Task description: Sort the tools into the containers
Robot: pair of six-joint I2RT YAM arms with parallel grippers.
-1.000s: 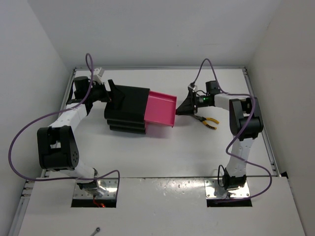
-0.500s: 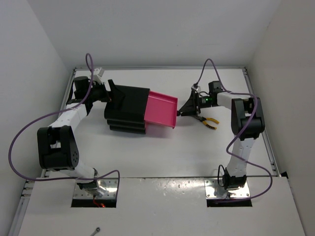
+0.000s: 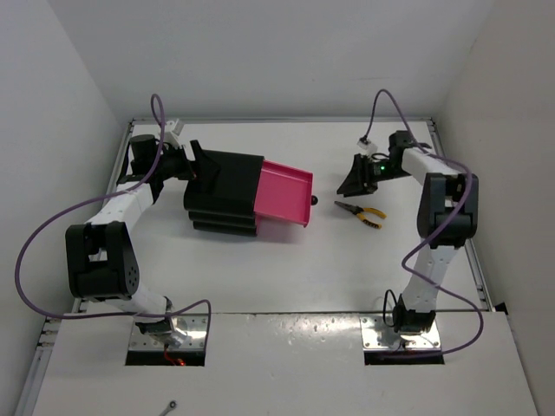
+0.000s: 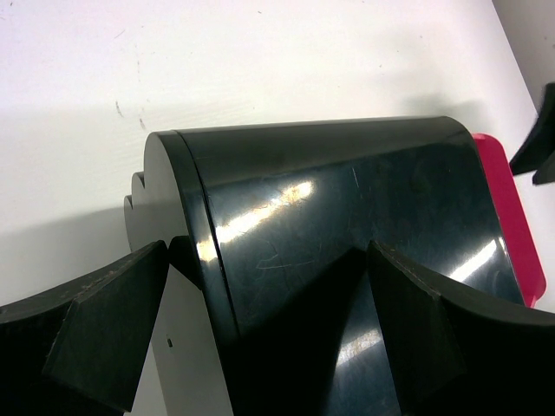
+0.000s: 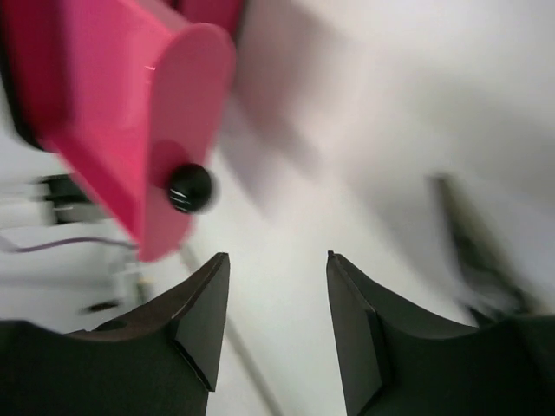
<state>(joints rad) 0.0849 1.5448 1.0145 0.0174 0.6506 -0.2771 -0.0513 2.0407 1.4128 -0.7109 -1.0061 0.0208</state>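
Two pincers show in the top view, one at each side of the desk [image 3: 286, 269]. At upper left, the left pincer [image 3: 201, 165] is against the rear end of the black cabinet [image 3: 225, 195], which lies left of centre. From the left wrist, its fingers [image 4: 95, 329] are spread wide. One touches the cabinet's [image 4: 329, 199] rear rim and the other lies over its glossy curved top. Whether they squeeze it cannot be told.

Just right of the cabinet, the top pink drawer [image 3: 284, 192] juts out toward frame centre, and its round black knob [image 3: 314, 202] is at its right end. A sliver of this drawer [image 4: 507, 217] also shows at the right edge of the left wrist view.

Right of centre, the right pincer [image 3: 347, 186] points left toward the drawer. It is apart from the knob, with bare desk between them. From the right wrist its fingers [image 5: 195, 325] are parted and hold nothing. The knob [image 5: 190, 187] sits above the left finger, and the drawer [image 5: 113, 95] fills the upper left.

The yellow-handled pliers [image 3: 364, 212] lie flat on the desk just below and right of the right pincer, apart from it. They are outside any drawer.
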